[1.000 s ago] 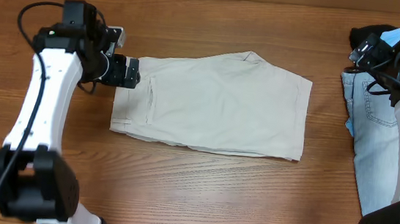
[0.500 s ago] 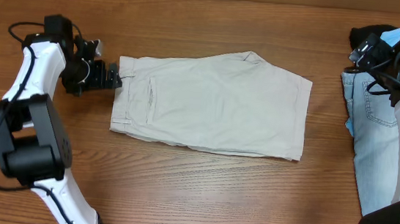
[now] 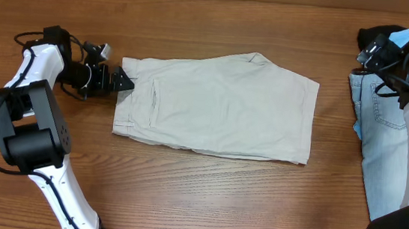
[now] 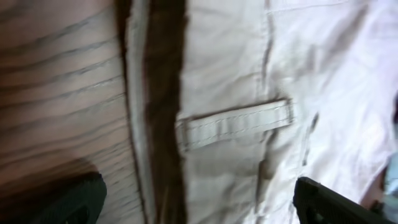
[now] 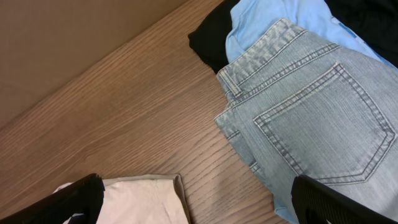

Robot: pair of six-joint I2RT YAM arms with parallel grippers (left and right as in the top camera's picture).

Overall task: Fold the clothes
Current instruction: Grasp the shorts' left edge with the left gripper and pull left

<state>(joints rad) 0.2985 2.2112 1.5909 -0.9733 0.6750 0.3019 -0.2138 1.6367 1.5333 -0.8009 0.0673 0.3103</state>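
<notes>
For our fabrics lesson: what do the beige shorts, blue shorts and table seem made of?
Beige shorts: likely woven cotton, matte, stitched belt loop. Blue shorts: faded denim, twill weave, topstitched pocket. Table: wood or wood-look laminate, visible grain.

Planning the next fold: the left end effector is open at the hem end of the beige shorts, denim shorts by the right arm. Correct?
No: the left end effector sits open at the waistband end, not the hem; the left wrist view shows the belt loop.

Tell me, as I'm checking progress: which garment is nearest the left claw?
The pale beige cotton shorts, spread mid-table; the left claw is at their waistband. The light-blue denim shorts lie far right.
</notes>
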